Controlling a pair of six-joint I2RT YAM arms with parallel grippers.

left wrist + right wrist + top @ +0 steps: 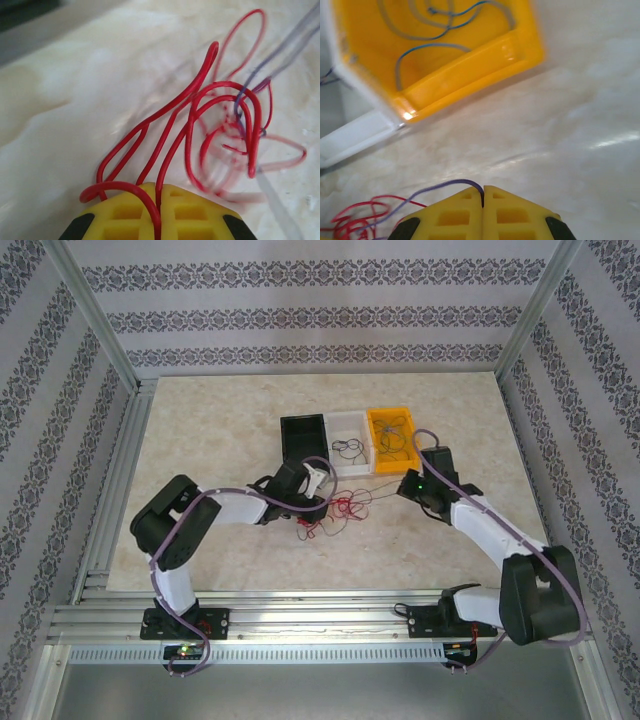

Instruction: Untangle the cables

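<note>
The cables [342, 507] lie as a red curly clump on the table between the two arms. My left gripper [322, 488] sits at the clump's left edge. In the left wrist view its yellow fingers [125, 212] are shut on a red cable [172, 130], which loops out ahead of the left gripper [161, 195]. A thin purple-blue cable [282, 52] runs through the red loops. My right gripper [400, 488] is to the clump's right. In the right wrist view the right gripper [483, 192] is shut on the purple-blue cable [427, 191], which trails left toward the red cables [355, 220].
Three bins stand in a row behind the clump: a black bin [300, 421], a white bin [345, 417] holding dark wires, and a yellow bin [390, 410] holding blue wires [435, 40]. The yellow bin's wall [470, 70] is just ahead of my right gripper.
</note>
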